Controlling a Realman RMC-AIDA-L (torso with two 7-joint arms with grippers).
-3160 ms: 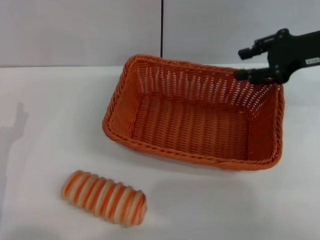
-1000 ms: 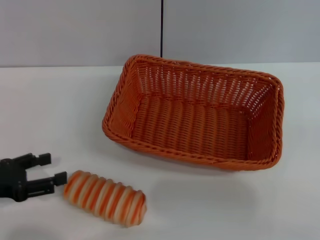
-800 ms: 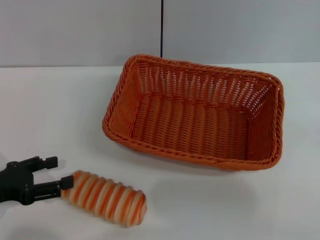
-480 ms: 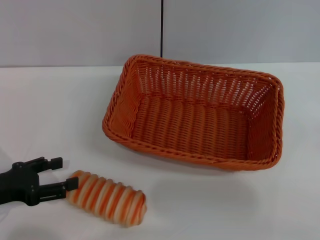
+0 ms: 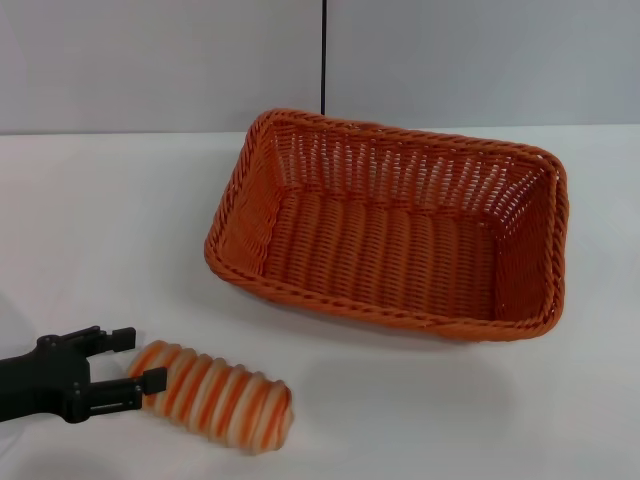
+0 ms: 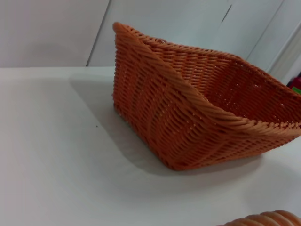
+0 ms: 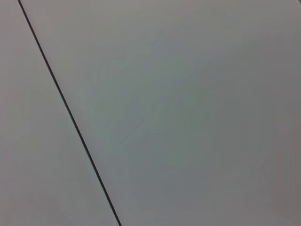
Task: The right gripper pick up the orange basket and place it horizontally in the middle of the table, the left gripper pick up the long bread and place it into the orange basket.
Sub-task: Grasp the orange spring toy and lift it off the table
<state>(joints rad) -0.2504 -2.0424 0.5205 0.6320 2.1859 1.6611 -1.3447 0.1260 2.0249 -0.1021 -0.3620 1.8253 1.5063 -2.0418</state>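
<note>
Long bread [image 5: 212,396] btwn open left hand [image 5: 138,359] fingers.

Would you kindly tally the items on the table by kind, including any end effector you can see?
Orange basket: 1
Long bread: 1
Left end effector, open at the bread's end: 1
Total: 3, all on or over the table. The right end effector is out of view.

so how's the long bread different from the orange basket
The long bread is a small solid loaf with orange and cream stripes; the orange basket is far bigger, hollow, and woven in plain orange. The bread lies at the left end effector; nothing touches the basket. Both rest on the table.
</note>
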